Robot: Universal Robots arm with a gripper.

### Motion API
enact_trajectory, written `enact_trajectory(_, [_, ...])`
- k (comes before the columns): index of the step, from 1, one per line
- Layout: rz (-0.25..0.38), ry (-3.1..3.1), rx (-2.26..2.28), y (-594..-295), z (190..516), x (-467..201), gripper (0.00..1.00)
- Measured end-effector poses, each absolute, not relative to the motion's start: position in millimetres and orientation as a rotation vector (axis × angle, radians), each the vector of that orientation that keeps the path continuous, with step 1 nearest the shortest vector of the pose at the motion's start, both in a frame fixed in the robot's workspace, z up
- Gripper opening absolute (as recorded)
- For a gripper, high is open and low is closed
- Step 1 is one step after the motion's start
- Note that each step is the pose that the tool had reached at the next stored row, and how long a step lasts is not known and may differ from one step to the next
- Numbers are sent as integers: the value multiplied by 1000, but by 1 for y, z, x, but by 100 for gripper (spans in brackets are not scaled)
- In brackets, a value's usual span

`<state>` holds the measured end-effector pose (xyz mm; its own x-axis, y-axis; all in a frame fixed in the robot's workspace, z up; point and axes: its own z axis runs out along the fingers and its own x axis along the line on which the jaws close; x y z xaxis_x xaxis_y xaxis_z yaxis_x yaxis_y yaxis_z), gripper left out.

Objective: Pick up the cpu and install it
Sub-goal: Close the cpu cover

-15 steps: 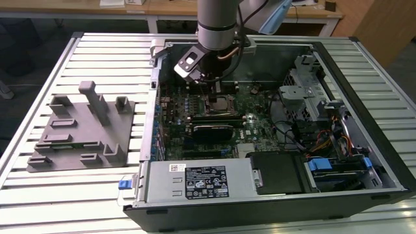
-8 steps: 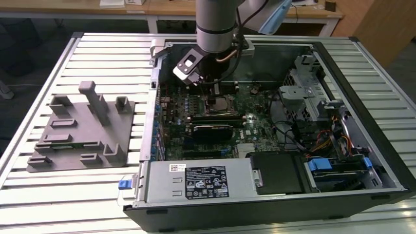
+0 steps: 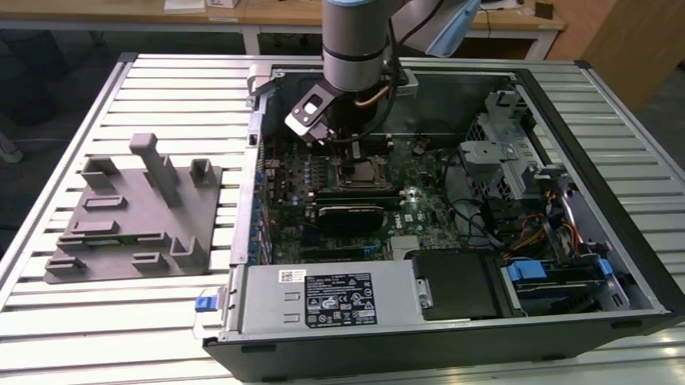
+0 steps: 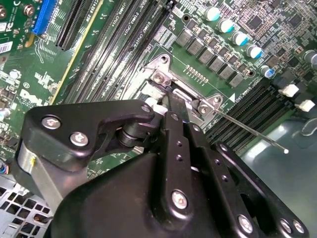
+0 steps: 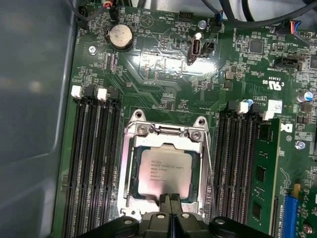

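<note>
**CPU seated, clamp looks unlatched**

Jaws are pinched together, nothing visible between them. The gripper [image 5: 171,199] tips sit at the near edge of the cpu [image 5: 165,171]; touching or just above, can't tell. The cpu lies flat and square inside the socket frame [image 5: 130,171], silvery top up, between the memory slots [image 5: 94,163] on the motherboard [image 5: 163,64]. So pick and placement look done.

In the second wrist view the thin lever [image 4: 247,130] sticks out free beside the socket. I judge it unlatched, so locking down is what's left.

In the exterior view the arm [image 3: 358,40] stands over the socket inside the open computer case [image 3: 428,357]. The grey tray [image 3: 107,269] sits well apart on the slatted table [image 3: 107,329], towards the exterior view's left.
</note>
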<state>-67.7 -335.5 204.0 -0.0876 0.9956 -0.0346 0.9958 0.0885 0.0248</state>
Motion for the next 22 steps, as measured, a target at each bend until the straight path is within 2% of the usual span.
enact_trajectory(22, [-4, 2288, 2095, -335, 201, -60, 11])
